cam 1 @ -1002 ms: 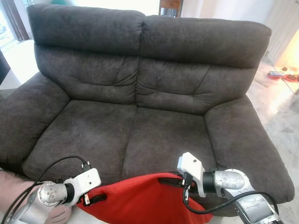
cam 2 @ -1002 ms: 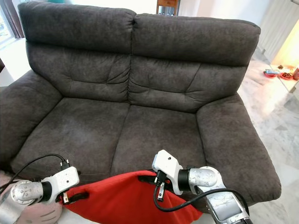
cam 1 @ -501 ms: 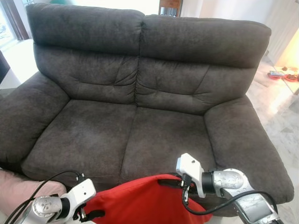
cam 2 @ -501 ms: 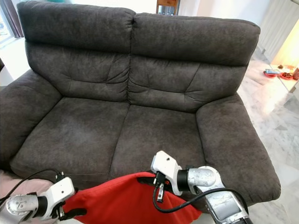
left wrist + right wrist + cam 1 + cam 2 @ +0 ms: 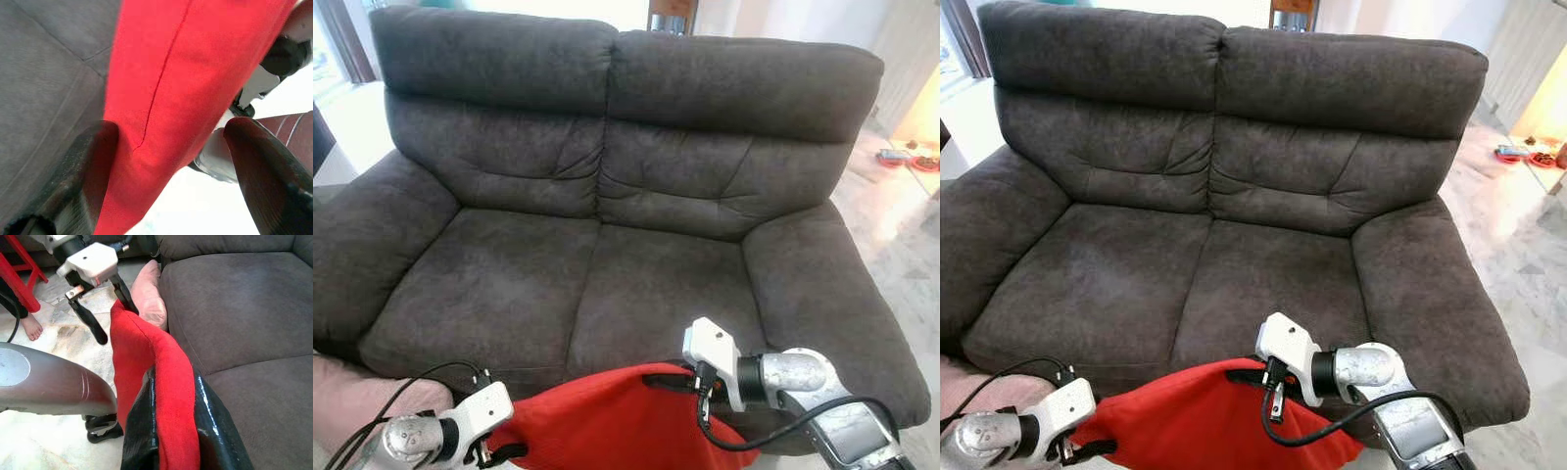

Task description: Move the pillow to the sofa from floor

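In front of the dark grey sofa [image 5: 607,245], at the seat's front edge, the red pillow [image 5: 607,421] hangs between the two tools. The right tool [image 5: 168,431] is pinched tight on the pillow's upper edge, fabric squeezed between its black fingers. The left tool [image 5: 166,161] is spread wide, its fingers either side of the pillow's other end without closing on it. A pink cushion [image 5: 146,293] lies on the floor beside the sofa's arm.
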Robot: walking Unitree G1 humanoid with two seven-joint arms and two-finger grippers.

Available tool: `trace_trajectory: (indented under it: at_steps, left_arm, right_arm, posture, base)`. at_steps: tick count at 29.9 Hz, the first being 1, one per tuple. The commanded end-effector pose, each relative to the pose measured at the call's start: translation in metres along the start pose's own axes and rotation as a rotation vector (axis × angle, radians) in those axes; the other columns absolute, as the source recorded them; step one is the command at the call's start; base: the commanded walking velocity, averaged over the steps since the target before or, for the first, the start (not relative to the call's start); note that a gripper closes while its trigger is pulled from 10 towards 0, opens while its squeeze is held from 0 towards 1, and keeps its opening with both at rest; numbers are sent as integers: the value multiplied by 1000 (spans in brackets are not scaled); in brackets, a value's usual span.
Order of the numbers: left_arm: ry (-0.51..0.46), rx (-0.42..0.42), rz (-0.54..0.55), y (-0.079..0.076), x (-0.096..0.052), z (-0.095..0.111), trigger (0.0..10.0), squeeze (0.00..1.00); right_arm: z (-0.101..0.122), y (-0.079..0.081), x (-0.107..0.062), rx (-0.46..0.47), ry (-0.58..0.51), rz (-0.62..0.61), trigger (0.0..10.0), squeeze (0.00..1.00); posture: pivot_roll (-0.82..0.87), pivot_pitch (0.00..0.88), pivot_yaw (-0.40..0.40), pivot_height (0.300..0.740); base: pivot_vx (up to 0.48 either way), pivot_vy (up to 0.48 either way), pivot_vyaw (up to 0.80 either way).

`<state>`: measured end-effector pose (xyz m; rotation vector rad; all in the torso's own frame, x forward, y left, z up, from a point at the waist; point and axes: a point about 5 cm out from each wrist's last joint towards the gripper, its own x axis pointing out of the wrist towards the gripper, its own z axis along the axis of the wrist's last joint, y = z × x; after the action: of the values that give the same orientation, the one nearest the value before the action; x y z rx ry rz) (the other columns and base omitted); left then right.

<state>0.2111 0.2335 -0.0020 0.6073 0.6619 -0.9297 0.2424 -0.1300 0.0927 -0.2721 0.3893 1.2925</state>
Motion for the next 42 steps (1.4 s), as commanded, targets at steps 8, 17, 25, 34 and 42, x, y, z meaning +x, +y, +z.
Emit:
trace_trajectory:
  at_steps: [8, 17, 25, 34, 42]
  left_arm:
    - [18, 76, 77, 6, 4, -2, 10000, 0]
    - [14, 47, 105, 7, 6, -8, 10000, 0]
    - [42, 40, 91, -2, 11, -16, 10000, 0]
    - [50, 43, 118, 1, 11, -18, 10000, 0]
    - [56, 40, 120, 2, 12, -18, 0, 0]
  right_arm:
    - [27, 0, -10, -90, -87, 16, 10000, 0]
    - [29, 2, -11, -93, -86, 26, 10000, 0]
    - [31, 0, -14, -101, -82, 23, 10000, 0]
    - [30, 1, -14, -97, -79, 22, 10000, 0]
    - [29, 0, -16, -97, -74, 16, 10000, 0]
  posture:
    - [103, 0, -74, 738]
    - [104, 0, -74, 738]
    - [100, 0, -80, 738]
    - [102, 0, -83, 738]
    - [99, 0, -84, 738]
  base:
    - [0, 0, 0]
    - [0, 0, 0]
    - [0, 0, 0]
    - [0, 0, 0]
    - [0, 0, 0]
